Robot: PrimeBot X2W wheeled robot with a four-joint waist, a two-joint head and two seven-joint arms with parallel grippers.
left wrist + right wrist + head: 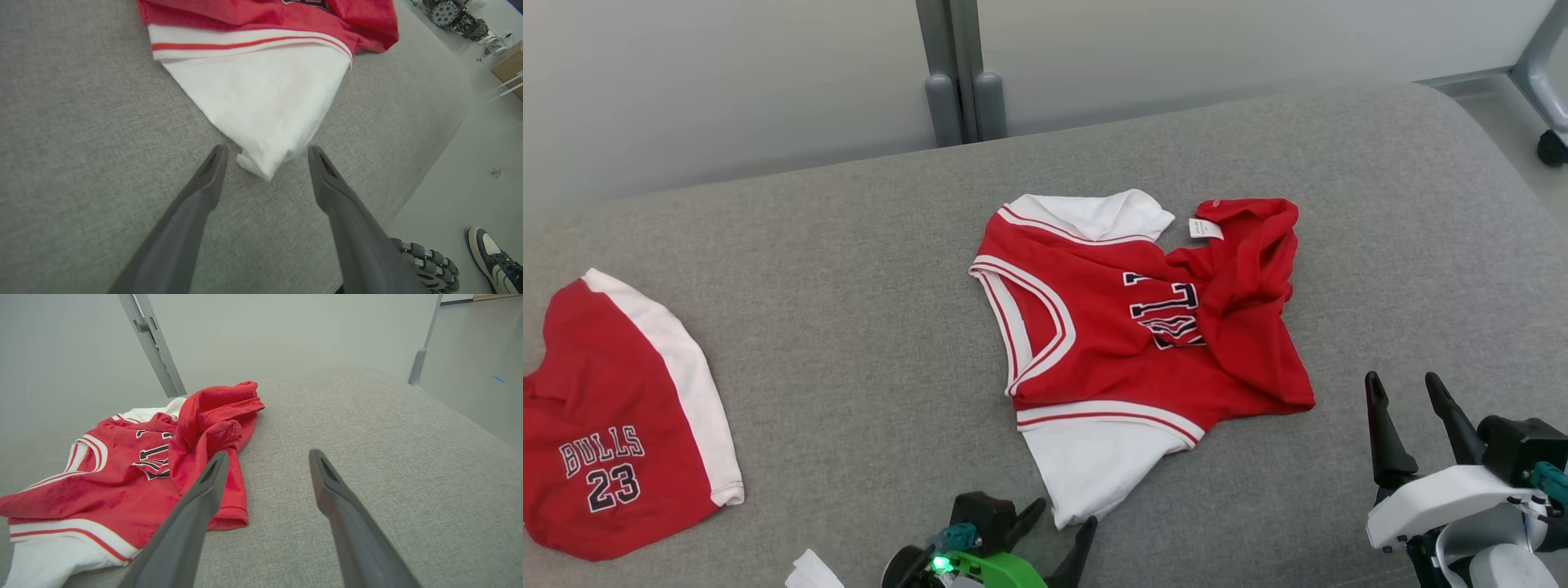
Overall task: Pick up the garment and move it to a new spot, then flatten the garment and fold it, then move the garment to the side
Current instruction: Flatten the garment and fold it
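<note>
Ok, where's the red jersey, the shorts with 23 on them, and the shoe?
red jersey (1094, 327): head view, on its red front beside the letters.
shorts (605, 392): head view, on the red cloth above the word BULLS.
shoe (487, 246): left wrist view, on its white toe.

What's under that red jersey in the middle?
The red jersey lies on the grey cushion; its folded-over side hides part of the lettering. Anything else beneath is covered.

Red Bulls shorts (613, 416) on grey cushion (849, 327), sneaker (490, 255) on floor (470, 183), perhaps a cardboard box (508, 67)
</note>
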